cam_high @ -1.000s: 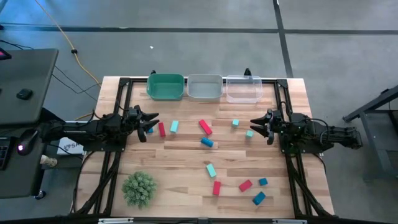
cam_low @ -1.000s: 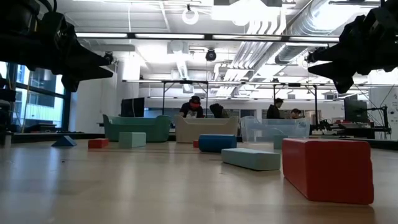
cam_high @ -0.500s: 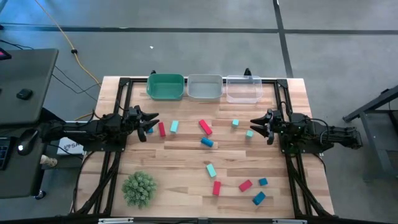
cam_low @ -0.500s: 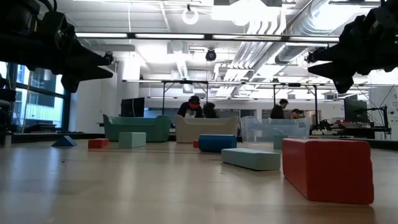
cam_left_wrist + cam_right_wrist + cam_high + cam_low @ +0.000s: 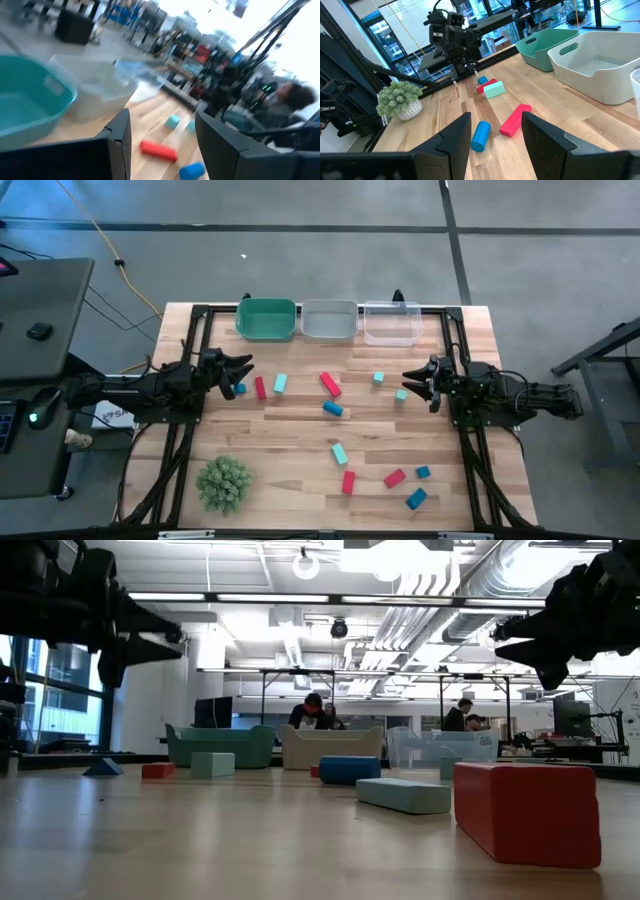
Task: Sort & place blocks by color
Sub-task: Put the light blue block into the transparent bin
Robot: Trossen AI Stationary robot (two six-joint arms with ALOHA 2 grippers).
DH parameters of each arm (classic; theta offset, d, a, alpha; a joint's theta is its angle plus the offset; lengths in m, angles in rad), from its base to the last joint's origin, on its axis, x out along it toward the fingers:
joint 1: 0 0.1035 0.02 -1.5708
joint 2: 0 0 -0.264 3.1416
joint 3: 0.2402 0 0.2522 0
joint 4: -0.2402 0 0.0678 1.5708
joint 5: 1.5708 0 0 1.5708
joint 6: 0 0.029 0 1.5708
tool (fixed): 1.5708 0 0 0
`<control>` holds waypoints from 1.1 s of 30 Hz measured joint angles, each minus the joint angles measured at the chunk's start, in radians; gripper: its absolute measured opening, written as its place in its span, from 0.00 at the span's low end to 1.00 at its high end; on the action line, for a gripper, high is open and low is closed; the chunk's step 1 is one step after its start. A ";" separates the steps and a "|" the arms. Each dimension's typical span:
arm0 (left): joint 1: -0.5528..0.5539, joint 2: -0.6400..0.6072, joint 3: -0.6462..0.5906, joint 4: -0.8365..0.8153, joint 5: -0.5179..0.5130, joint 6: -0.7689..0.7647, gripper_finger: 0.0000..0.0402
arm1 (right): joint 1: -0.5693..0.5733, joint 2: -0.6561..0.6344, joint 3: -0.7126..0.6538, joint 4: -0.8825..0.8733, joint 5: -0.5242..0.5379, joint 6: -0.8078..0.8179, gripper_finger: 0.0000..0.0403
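Observation:
Red, blue and light teal blocks lie scattered on the wooden table [image 5: 290,430]: a red bar [image 5: 330,384], a blue one [image 5: 333,409], and a small blue [image 5: 240,388], a red [image 5: 260,387] and a teal block [image 5: 280,383] near the left arm. More lie toward the near right [image 5: 394,477]. My left gripper [image 5: 243,367] hovers open and level at the table's left, above the small blue block. My right gripper [image 5: 408,378] hovers open at the right, close to a teal block [image 5: 401,394]. Both wrist views show a bare gap between the fingers, the left [image 5: 160,135] and the right [image 5: 492,135].
Three bins stand in a row at the far edge: green [image 5: 266,319], grey-white [image 5: 329,319] and clear [image 5: 390,322]. A green spiky plant ball [image 5: 223,482] sits near the front left. Black frame rails run along both sides of the table. People show in the room beyond.
My left gripper has rolled about its wrist and its fingertips have swung a little toward the far edge, without leaving its place. The blocks and my right gripper have kept still.

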 joint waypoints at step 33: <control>0.000 0.659 0.699 -0.629 -0.167 -0.335 0.36 | 0.000 0.000 0.000 0.000 0.000 0.000 0.41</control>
